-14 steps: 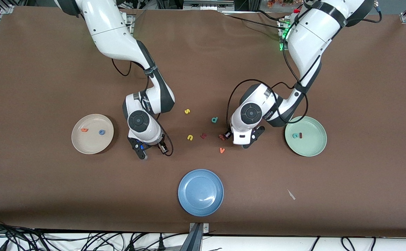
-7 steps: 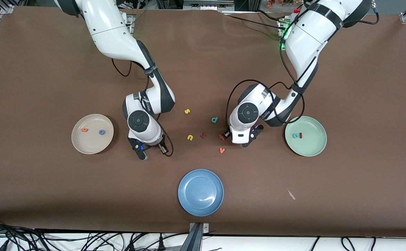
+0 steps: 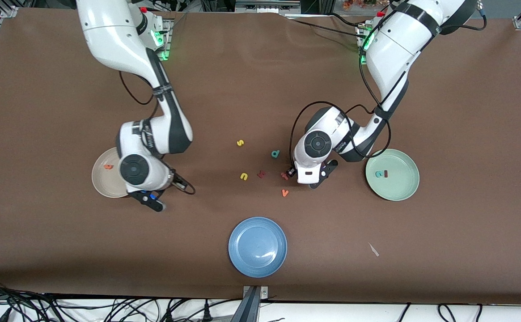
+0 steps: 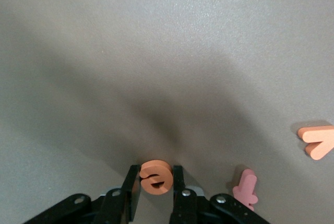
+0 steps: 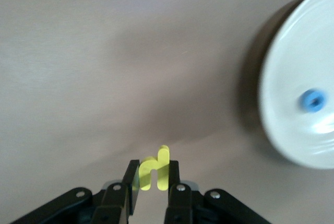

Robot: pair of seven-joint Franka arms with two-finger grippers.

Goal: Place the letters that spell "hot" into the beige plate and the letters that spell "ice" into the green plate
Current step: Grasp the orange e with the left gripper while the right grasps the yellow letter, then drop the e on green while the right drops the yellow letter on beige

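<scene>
My right gripper [image 5: 154,182] is shut on the yellow "h" [image 5: 155,174] and holds it above the table, just beside the beige plate [image 5: 292,93]. The blue "o" [image 5: 314,100] lies in that plate. In the front view the right arm covers part of the beige plate [image 3: 103,184], where an orange letter shows. My left gripper [image 4: 155,185] stands low among the loose letters, its fingers pressed against both sides of the orange "e" [image 4: 154,176]. The green plate [image 3: 399,192] holds the teal "c" [image 3: 379,174] and the dark red "i" [image 3: 385,173].
Loose letters lie mid-table: a yellow "s" [image 3: 240,143], a yellow "u" [image 3: 243,176], a teal "d" [image 3: 275,154], a dark red letter [image 3: 261,174], a pinkish-red letter [image 4: 246,188] and an orange "v" [image 3: 285,192]. A blue plate [image 3: 257,247] sits nearest the front camera.
My right arm has swung from the middle of the table toward the beige plate, carrying the yellow "h". My left gripper has closed its fingers on the orange "e" and barely shifted.
</scene>
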